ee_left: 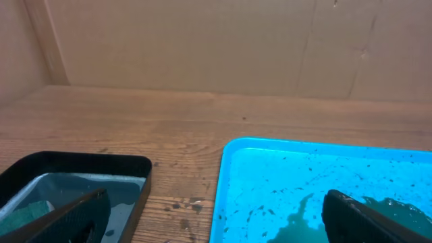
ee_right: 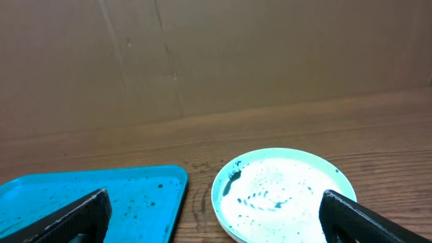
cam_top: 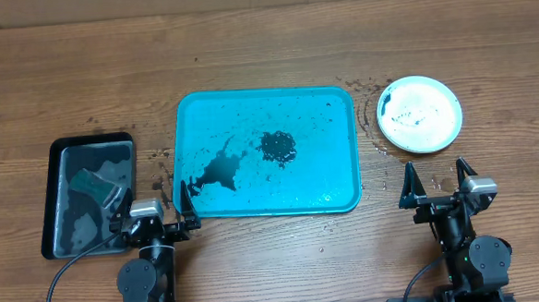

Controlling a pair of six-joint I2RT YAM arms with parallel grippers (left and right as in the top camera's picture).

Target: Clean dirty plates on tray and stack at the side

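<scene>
- Both open and empty: my right hand (cam_top: 436, 181) over the surface (cam_top: 533, 248), my left hand (cam_top: 178, 197) at the tray's (cam_top: 316, 162) near-left corner.
- The tray carries dark smears, specks and a dark grainy patch in its middle.
- The speckled plate (cam_top: 420, 113) lies right of the tray, straight ahead of my right hand, the nearer arm.

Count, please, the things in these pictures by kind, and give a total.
Trays: 2, the turquoise tray and the black tray
Plates: 1 in view, the plate beside the turquoise tray
Sponges: 1, the sponge in the black tray
End effectors: 2, the left end effector and the right end effector, both open
Total: 6
</scene>
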